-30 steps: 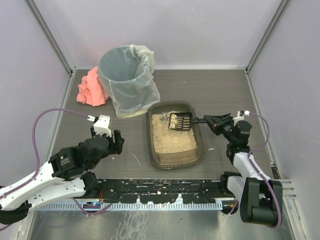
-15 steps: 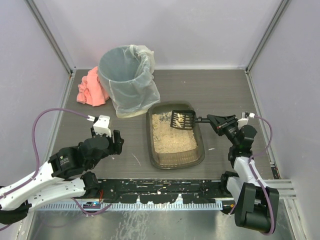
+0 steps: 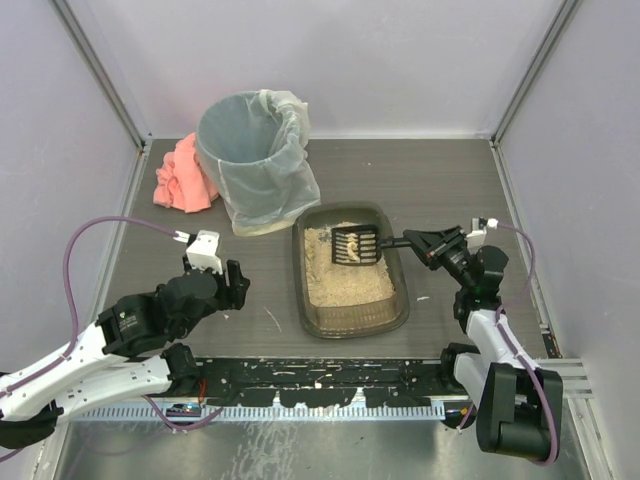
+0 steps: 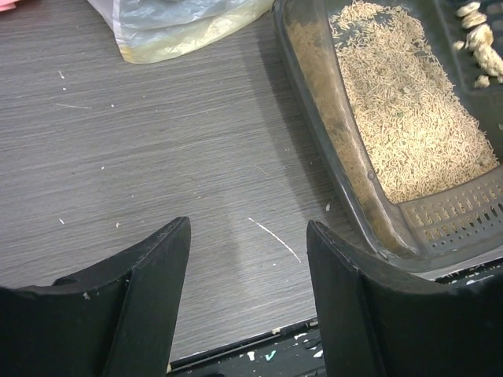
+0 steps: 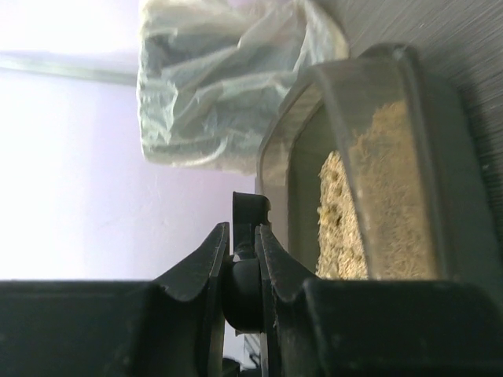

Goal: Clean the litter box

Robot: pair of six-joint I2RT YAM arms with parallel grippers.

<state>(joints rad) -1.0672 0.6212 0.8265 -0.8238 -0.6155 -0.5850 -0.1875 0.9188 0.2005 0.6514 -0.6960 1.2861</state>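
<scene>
The litter box (image 3: pixel 303 290) is a dark tray of beige litter at the table's middle; it also shows in the left wrist view (image 4: pixel 338 149) and the right wrist view (image 5: pixel 440 157). My right gripper (image 3: pixel 418 242) is shut on the handle of the black slotted scoop (image 3: pixel 356 244), seen edge-on between the jaws in the right wrist view (image 5: pixel 246 228). The scoop head hangs over the far part of the box with pale lumps on it. My left gripper (image 3: pixel 232 282) is open and empty, well above the table left of the box (image 4: pixel 247 236).
A round grey bin (image 3: pixel 250 150) with a clear liner stands behind the box at the left; it also shows in the right wrist view (image 5: pixel 220 78). A pink cloth (image 3: pixel 180 175) lies left of it. Side walls and rails enclose the table.
The scoop head has shifted a little to the left over the litter since half a second ago. The right wrist has moved with it. The left arm is still.
</scene>
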